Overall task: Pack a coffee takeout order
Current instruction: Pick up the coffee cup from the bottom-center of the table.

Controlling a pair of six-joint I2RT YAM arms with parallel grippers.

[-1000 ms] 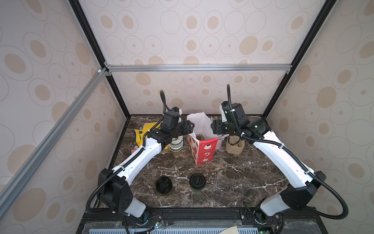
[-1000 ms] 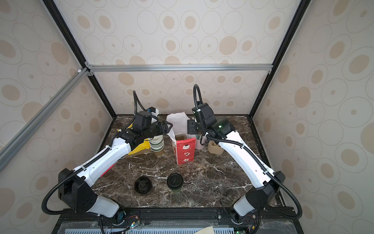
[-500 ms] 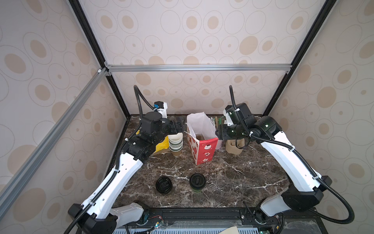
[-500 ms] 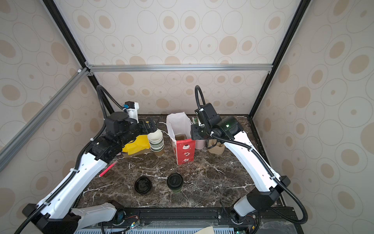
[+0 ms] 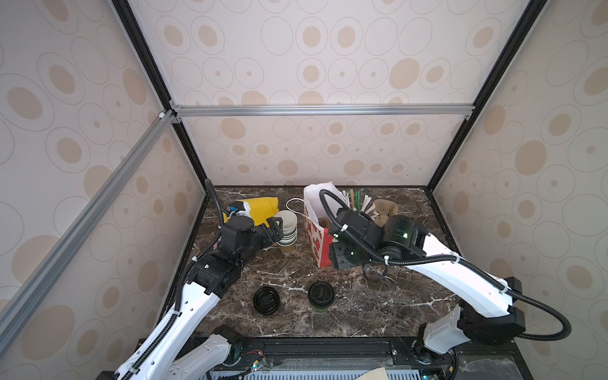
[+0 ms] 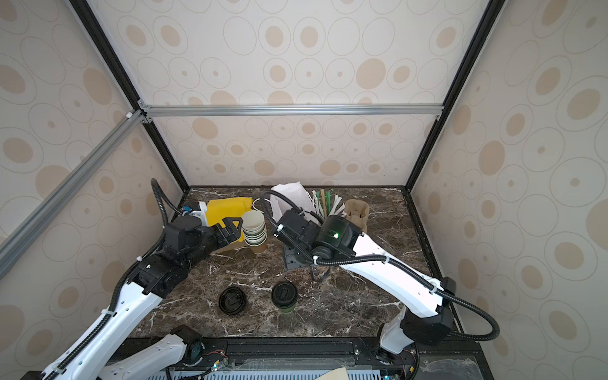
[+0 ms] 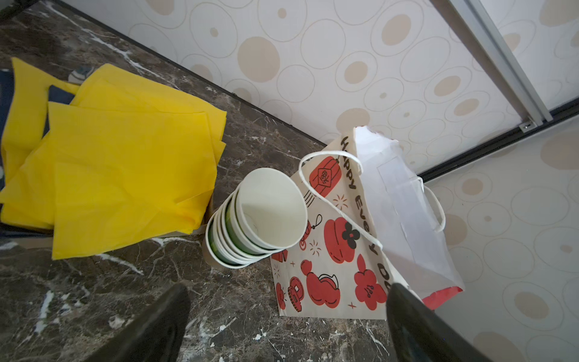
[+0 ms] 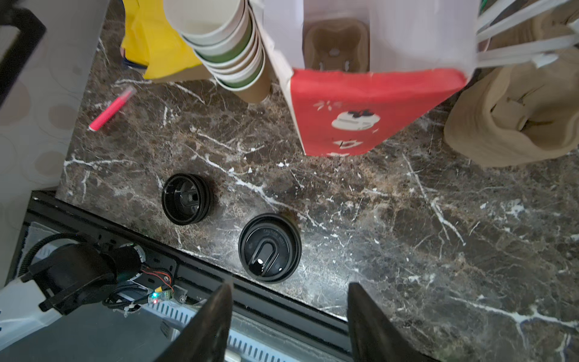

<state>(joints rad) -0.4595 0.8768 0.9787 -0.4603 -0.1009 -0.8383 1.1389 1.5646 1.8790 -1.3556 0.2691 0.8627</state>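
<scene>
Top views: both arms reach over the marble table [image 5: 378, 316]. Changes from the earlier frames are listed first.
Left gripper [image 5: 275, 229]: has drawn back from the rim of the paper bag [image 5: 320, 245]. Its tips now sit short of the cup stack [image 5: 287, 230].
Left fingers [image 7: 163, 316]: spread wider than a second ago, close to their full reach, with nothing between them.
Right gripper [image 6: 317, 276]: has swung away from the far end of the bag. It now hangs on the bag's near side, tips pointing down at the table.
Right fingers [image 8: 216, 319]: parted, less wide than the left pair, with nothing in the gap.
Lidded cup [image 8: 269, 247]: upright on the table just ahead of the right fingertips and clear of both. It has not moved.
Lone lid [image 8: 185, 199]: beside the lidded cup, outside the line of the right fingers.
Pulp tray [image 8: 335, 44]: at the bottom of the open bag, well ahead of the right fingers.
Yellow napkins [image 7: 125, 163]: a flat pile ahead of the left fingers, beside the cup stack on the side away from the bag.
Lid marking: raised lettering, "CAUTION HOT".
Bag marking: black lettering along the rim, apparently "Happy Every D"; a left finger hides the rest. The characters on the red lantern print are too small to read.
</scene>
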